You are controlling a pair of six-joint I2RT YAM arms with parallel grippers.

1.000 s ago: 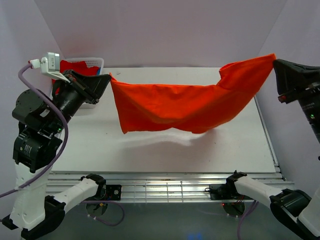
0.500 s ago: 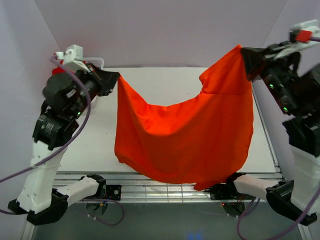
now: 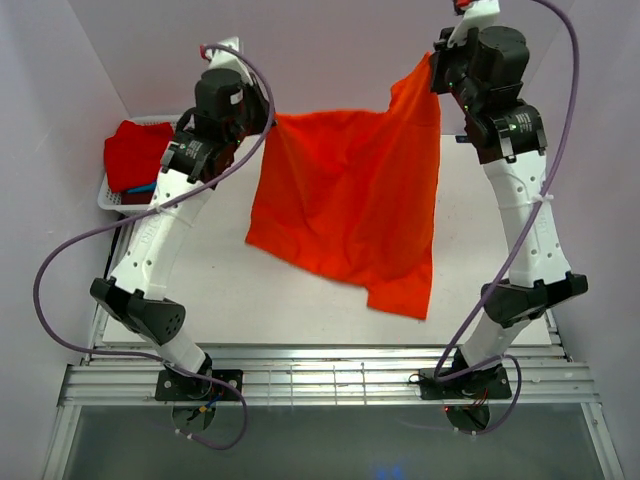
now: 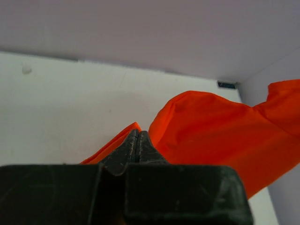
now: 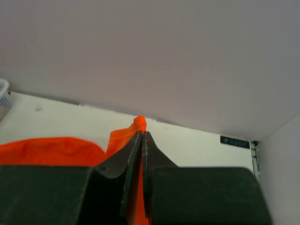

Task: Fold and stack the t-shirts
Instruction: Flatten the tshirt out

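Both arms stand lower and closer together than half a second ago | left gripper [image 3: 268, 119] and right gripper [image 3: 432, 63] each pinch a top corner of the orange-red t-shirt [image 3: 350, 200] | it hangs over the table [image 3: 215, 290] | soft, light, floppy: we judge corners the best hold

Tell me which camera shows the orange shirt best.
Top external: the whole orange shirt hangs spread between the left gripper and right gripper. Each wrist view shows only a pinched corner and a bulge of cloth.

The white table [image 3: 230, 290] carries a lattice basket [image 3: 110, 197] at its far-left corner.
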